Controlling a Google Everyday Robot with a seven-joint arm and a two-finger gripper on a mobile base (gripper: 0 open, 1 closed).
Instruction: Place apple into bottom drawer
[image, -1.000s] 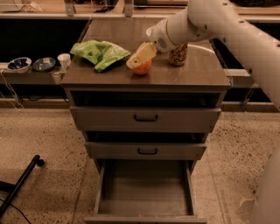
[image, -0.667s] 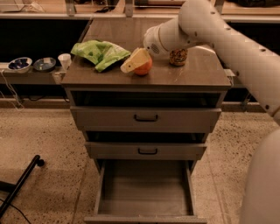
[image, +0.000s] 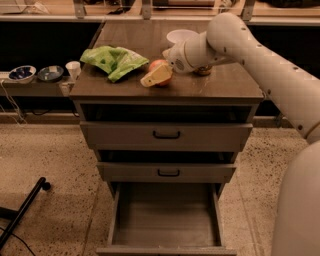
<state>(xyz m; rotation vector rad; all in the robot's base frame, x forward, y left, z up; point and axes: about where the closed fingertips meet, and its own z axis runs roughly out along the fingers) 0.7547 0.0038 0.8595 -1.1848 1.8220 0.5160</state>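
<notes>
The apple (image: 160, 65) sat on the counter (image: 225, 88) with the gripper (image: 156, 76) against its near side, grasp impossible to tell.

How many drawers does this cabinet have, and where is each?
3: top drawer under the cabinet top, middle drawer below it, bottom drawer pulled open near the floor. The gripper is at the apple on that top.

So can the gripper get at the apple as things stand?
Probably yes: the gripper is right at the apple on the cabinet top, with nothing between them.
</notes>
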